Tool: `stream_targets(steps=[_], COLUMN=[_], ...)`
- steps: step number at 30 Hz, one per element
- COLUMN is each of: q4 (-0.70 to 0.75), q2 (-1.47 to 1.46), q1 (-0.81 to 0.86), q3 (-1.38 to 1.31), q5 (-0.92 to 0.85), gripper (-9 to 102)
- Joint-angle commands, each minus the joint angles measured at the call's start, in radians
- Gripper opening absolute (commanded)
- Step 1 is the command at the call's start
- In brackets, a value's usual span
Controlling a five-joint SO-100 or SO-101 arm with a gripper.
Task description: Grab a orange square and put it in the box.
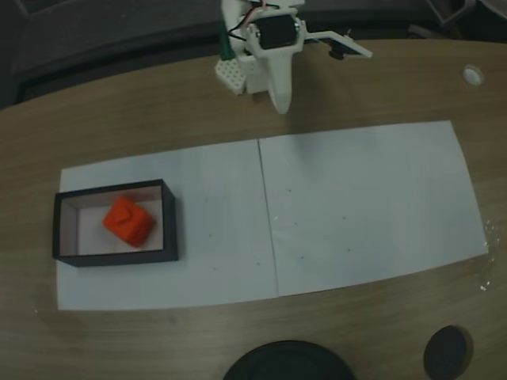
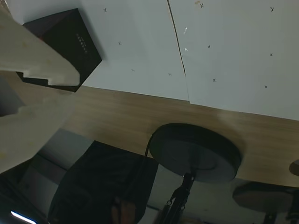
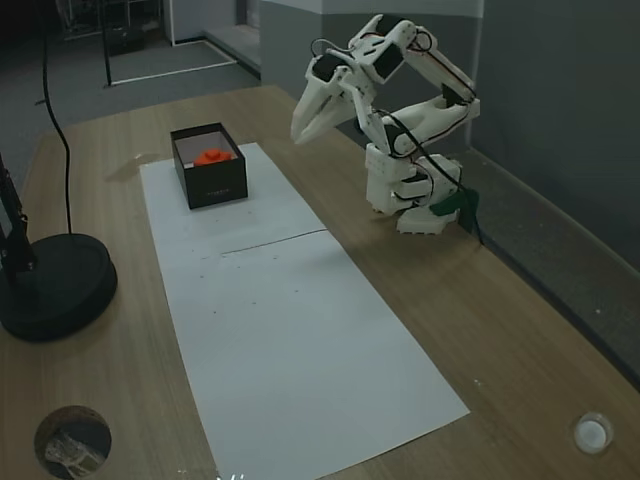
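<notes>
One orange square (image 1: 127, 221) sits inside the box (image 1: 169, 222) on the white paper (image 1: 356, 206); my fingers (image 3: 303, 128) hang closed and empty, well apart from it.

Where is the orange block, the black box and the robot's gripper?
orange block (image 1: 127, 221), a fixed view, on its top face.
black box (image 1: 170, 222), a fixed view, on its right wall.
gripper (image 3: 300, 130), a fixed view, at the fingertips.
</notes>
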Motion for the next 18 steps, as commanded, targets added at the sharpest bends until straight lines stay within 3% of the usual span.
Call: stream_targets(steps=[1,7,18], q4=[-0.02,-0.048,-0.064], q2=[0.186,0.431,0.428], q1=[-0.003,-0.011,-0.014], q3=[0.077,0.239,0.364], q5=[0.003,0.031,0.061], gripper=[0,0,0])
